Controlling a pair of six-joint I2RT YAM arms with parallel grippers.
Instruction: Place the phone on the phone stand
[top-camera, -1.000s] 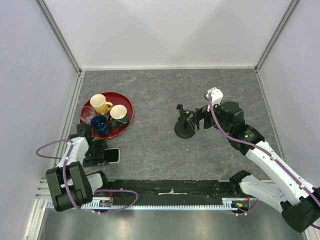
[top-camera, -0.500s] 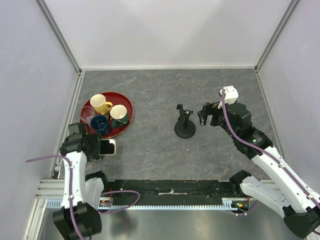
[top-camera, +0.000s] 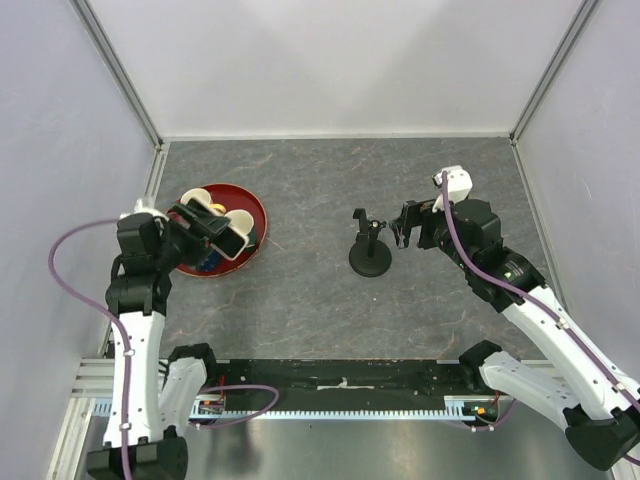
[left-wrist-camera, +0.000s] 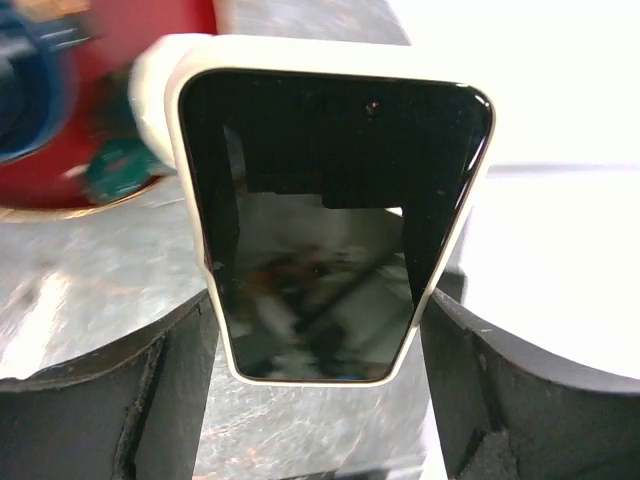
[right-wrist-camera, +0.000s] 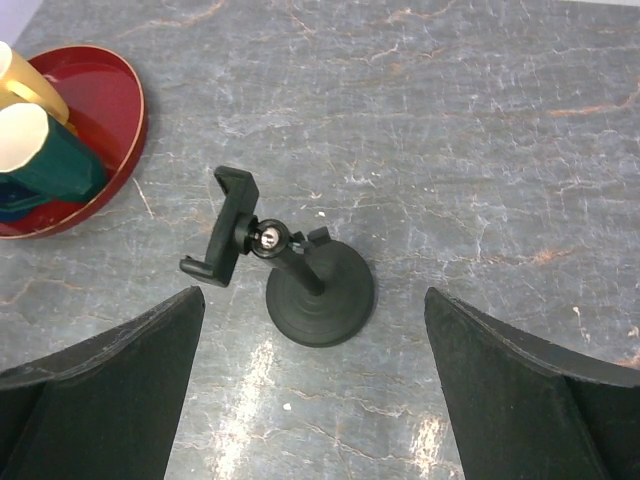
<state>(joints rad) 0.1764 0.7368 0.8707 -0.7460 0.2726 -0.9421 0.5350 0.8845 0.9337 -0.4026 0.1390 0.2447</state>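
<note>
My left gripper is shut on the phone, a black-screened slab with a cream edge, and holds it in the air over the red tray's right side. In the left wrist view the phone sits between my two fingers, screen up. The black phone stand stands mid-table on its round base, its clamp cradle tilted left; the right wrist view shows the phone stand from above. My right gripper is open and empty, just right of the stand.
A red round tray at the left holds a yellow mug, a cream-and-green mug and a dark blue cup partly hidden under my left gripper. White walls close in the table on three sides.
My left gripper has lifted the phone off the table near the front left and carried it up and back over the tray. My right gripper drew back from the stand to the right.
</note>
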